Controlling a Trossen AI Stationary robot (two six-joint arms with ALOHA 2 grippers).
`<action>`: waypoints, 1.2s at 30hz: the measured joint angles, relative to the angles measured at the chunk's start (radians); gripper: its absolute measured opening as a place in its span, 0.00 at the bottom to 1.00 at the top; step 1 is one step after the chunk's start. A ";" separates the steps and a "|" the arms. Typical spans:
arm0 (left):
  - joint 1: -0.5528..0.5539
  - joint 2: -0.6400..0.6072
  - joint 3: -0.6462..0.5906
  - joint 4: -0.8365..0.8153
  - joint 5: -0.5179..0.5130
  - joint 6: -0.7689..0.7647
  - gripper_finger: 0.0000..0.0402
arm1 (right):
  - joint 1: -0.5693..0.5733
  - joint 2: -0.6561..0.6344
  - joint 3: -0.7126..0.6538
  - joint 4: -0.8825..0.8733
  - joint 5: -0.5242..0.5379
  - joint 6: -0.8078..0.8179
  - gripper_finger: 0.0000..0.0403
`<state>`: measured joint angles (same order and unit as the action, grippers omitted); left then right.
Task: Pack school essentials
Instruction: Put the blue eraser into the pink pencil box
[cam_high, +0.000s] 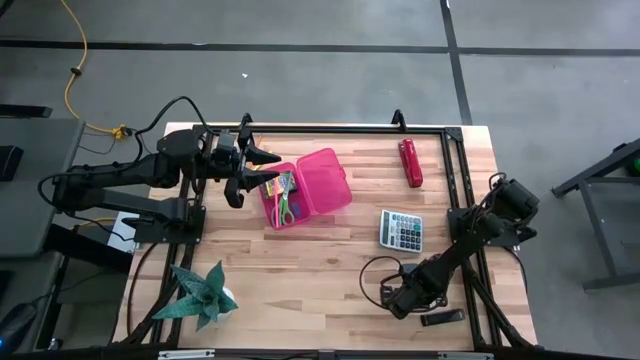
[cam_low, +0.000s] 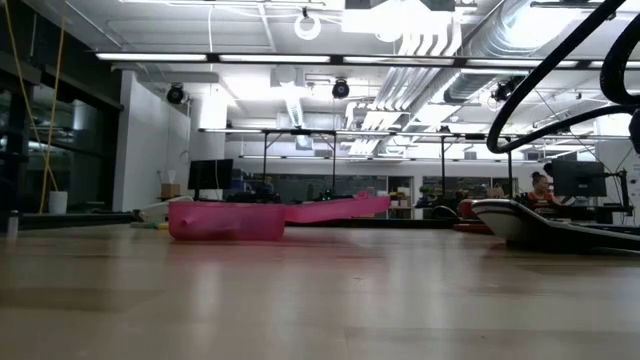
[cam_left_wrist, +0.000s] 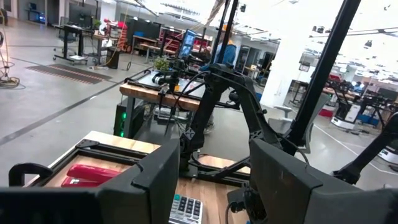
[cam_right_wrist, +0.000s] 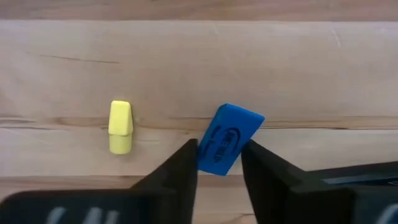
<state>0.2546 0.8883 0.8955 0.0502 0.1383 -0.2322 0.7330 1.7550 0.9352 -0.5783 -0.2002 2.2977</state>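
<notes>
A pale butcher-block bench (cam_high: 330, 270) carries everything, with a wide workshop hall behind it. The thing in hand is a small blue eraser (cam_right_wrist: 227, 138), lying flat on the wood near the bench's front right corner, a yellow pencil-cap eraser (cam_right_wrist: 120, 126) just beside it. The right gripper (cam_right_wrist: 219, 163) has a finger on each long side of the blue piece, touching or nearly so (whether it truly bears weight yet I cannot tell). It should handle easily: light, slightly soft, grippy rubber, best pinched across its narrow width, as here. The yellow cap looks small and tapered, and likely to roll or pop free.

The open pink case (cam_high: 303, 190), toward the back left, already holds green-handled scissors (cam_high: 284, 208) and pencils. The left gripper (cam_high: 250, 170) hovers over its left edge, fingers apart and empty. Calculator (cam_high: 401, 230) and red stapler (cam_high: 410, 162) sit aside. In the high view both erasers are hidden under the right arm.
</notes>
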 joint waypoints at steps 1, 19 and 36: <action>0.000 0.000 0.000 0.000 0.000 0.000 0.46 | 0.000 0.000 0.000 -0.001 -0.002 -0.010 0.23; 0.000 0.000 0.000 0.004 0.000 0.000 0.46 | -0.040 -0.329 -0.004 -0.178 0.342 -0.547 0.10; 0.000 0.000 0.000 -0.116 0.010 -0.110 0.46 | -0.616 -0.470 -0.003 0.432 0.277 -1.872 0.10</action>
<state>0.2543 0.8883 0.8951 -0.0656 0.1482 -0.3422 0.1173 1.2846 0.9321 -0.1468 0.0763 0.4256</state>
